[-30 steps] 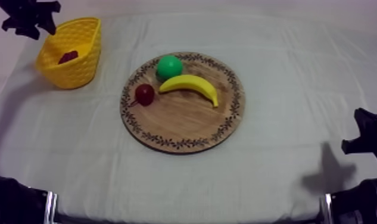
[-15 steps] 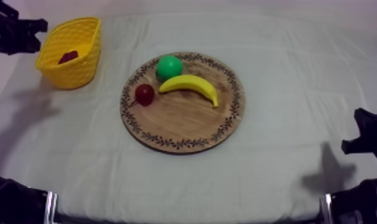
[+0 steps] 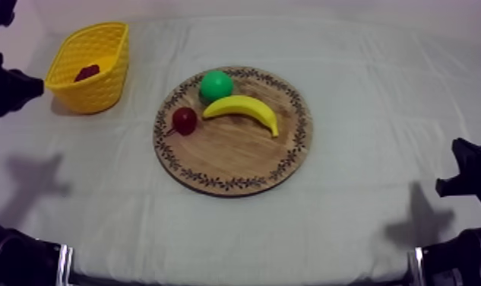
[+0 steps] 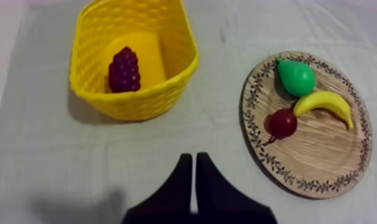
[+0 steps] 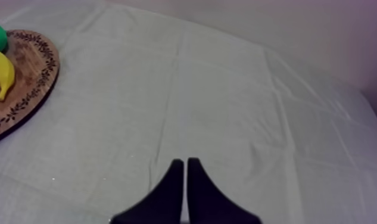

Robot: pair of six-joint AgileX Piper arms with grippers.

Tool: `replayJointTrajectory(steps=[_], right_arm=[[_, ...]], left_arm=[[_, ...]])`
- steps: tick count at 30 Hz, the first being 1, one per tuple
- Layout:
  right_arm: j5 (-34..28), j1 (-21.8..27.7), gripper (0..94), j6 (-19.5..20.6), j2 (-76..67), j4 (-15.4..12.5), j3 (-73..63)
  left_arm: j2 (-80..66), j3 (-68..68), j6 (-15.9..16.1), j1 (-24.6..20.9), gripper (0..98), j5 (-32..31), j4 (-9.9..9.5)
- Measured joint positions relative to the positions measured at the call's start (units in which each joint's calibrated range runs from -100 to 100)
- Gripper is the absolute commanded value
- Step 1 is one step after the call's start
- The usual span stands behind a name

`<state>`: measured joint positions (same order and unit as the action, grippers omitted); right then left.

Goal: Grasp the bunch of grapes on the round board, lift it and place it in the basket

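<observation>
The bunch of grapes [image 4: 124, 70] lies inside the yellow basket [image 4: 137, 104], a lattice-walled oval tub near the far left corner of the cloth-covered counter [image 3: 365, 220]. My left end effector [image 4: 194, 156] hangs over bare counter near the basket, fingers pressed into a narrow wedge and holding nothing. My right end effector [image 5: 182, 161] is likewise pinched together and empty, with wide open counter between it and the patterned rim of the round wooden board [image 3: 235, 163]. On the board sit a smooth green pear [image 3: 215, 85], a curved banana [image 3: 243, 106] and a small red fruit [image 3: 185, 120].
</observation>
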<state>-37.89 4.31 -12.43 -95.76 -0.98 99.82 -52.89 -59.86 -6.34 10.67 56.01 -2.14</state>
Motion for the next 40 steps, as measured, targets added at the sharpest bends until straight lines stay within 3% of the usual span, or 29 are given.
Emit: replayJointTrajectory(steps=[5,9,16,20,24,28,35,40], right_arm=[[0.00,0.00,0.3,0.00,0.00,0.00,0.00],[0.00,0.00,0.3,0.00,0.00,0.00,0.00],[0.00,0.00,0.3,0.00,0.00,0.00,0.00],[0.00,0.00,0.3,0.00,0.00,0.00,0.00],[0.00,0.00,0.3,0.00,0.00,0.00,0.00],[0.00,0.00,0.3,0.00,0.00,0.00,0.00],[0.00,0.00,0.3,0.00,0.00,0.00,0.00],[0.00,0.00,0.3,0.09,0.00,0.00,0.00]], left_arm=[[-8.77,-10.81,2.73,0.44,0.0,-6.98,0.07],[-15.99,-18.00,4.50,0.72,0.0,-9.36,0.18],[-26.20,-29.28,4.74,0.51,0.0,-13.59,0.46],[-29.96,-33.32,7.24,0.81,0.0,-14.60,1.58],[-31.55,-35.89,7.91,1.35,0.1,-17.73,0.46],[-33.69,-37.58,5.67,0.47,0.1,-19.94,0.27],[-40.27,-39.05,-2.79,-2.42,0.1,-21.56,0.11],[-45.35,-39.75,-5.32,-3.76,0.1,-22.81,0.06]])
